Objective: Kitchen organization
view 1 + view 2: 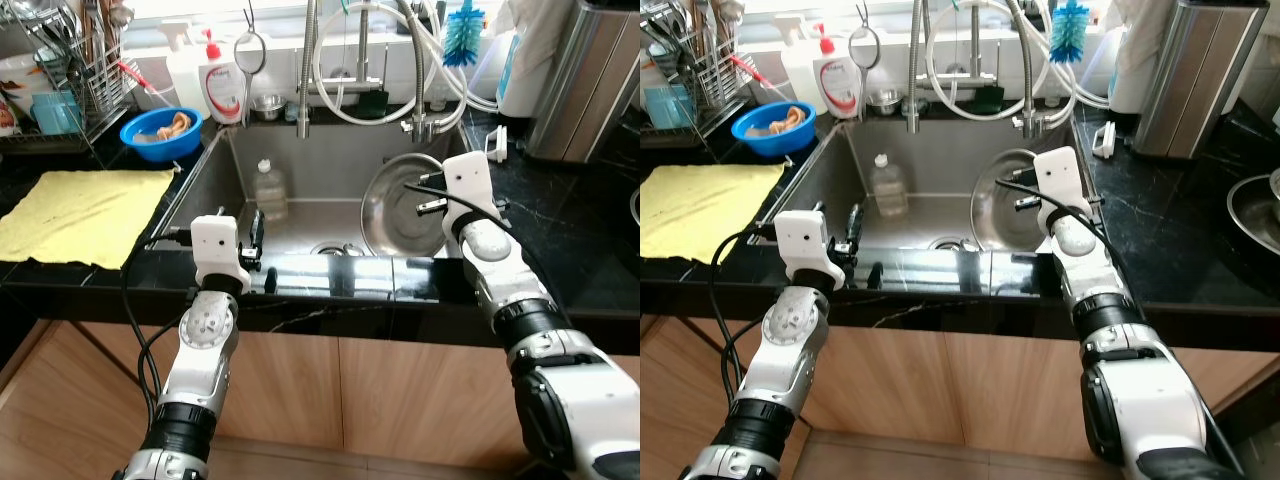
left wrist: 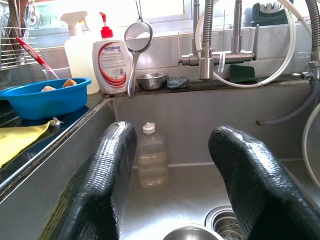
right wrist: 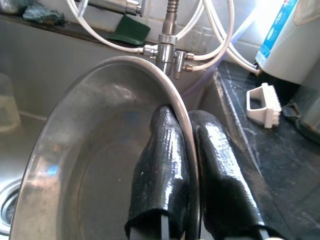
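A wide steel bowl [image 1: 395, 205] stands tilted on its edge in the right half of the sink [image 1: 330, 160]. My right gripper [image 3: 186, 120] is shut on the bowl's rim [image 3: 150, 75], one finger inside and one outside. My left gripper [image 2: 172, 142] hangs open over the sink's front edge on the left, with nothing between its fingers [image 1: 257, 232]. It points at a small clear plastic bottle [image 2: 152, 159] that stands upright against the sink's back wall, well apart from the fingers.
A yellow cloth [image 1: 90, 212] lies on the black counter to the left, beside a blue bowl [image 1: 160, 130], a soap bottle [image 1: 222, 82] and a dish rack [image 1: 70, 70]. Faucets and hoses [image 1: 350, 70] stand behind the sink. A steel bin [image 1: 585, 85] stands at the right.
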